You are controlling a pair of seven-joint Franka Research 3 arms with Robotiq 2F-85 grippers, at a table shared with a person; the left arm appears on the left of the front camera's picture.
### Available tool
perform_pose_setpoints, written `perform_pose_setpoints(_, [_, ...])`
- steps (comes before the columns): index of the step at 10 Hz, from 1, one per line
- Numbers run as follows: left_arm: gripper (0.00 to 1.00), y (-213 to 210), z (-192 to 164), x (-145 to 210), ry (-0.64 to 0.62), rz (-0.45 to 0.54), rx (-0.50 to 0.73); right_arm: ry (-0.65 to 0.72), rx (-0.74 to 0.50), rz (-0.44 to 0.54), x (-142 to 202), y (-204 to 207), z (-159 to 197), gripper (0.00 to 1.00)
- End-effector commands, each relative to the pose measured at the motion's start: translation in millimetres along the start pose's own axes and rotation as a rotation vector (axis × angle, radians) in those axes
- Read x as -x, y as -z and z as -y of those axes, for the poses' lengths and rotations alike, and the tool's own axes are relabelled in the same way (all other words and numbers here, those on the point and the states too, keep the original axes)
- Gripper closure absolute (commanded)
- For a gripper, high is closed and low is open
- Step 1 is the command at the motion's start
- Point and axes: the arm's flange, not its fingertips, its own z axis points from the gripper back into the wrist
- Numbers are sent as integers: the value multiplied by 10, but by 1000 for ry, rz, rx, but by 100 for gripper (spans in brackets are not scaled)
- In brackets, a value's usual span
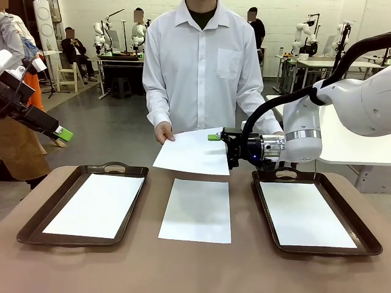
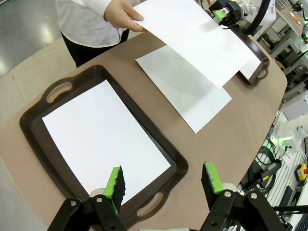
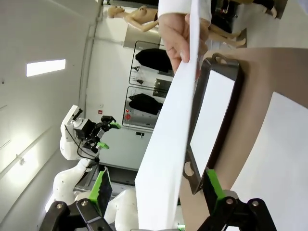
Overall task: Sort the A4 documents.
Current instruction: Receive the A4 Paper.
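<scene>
In the front view, a person's hand [image 1: 164, 131] holds out a white sheet [image 1: 194, 151] over the far side of the tabletop [image 1: 122, 268]. The right gripper [image 1: 215, 138] is right at that sheet's edge. The left gripper [image 1: 63, 133] hangs up high at the side, well apart from all the paper. The left tray [image 1: 27, 232] has a left page [image 1: 95, 204] lying flat inside. The right tray [image 1: 366, 244] has a right page [image 1: 305, 213] inside too. A middle page [image 1: 197, 210] lies on the tabletop between the trays.

In the left wrist view, the left gripper has its fingers apart with nothing in them. It looks down on the left tray and its page.

In the right wrist view, the white sheet is seen from its thin edge. It runs between the right gripper's two green fingers. The fingers are wide apart and not pinching it yet.

This looks like the step of taking the sheet from the person. Next, the right gripper likely needs to close gently on the edge, because thin paper bends easily. Then the sheet can go to a tray. Which tray is hard to tell, since every page is blank.
</scene>
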Motion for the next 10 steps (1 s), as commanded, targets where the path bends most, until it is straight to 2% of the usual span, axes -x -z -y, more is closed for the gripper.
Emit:
perform_pose_setpoints(1, [17,1,-7,19,20,-2,-5,16,-10,-63,-39,-34,-29,0])
perform_pose_setpoints(4, [17,1,-7,19,20,-2,-5,58,-30,-134,-4,-43,-22,26])
perform_pose_setpoints(10, [17,1,-7,19,20,-2,-5,70,-15,-145,-26,-56,-26,82])
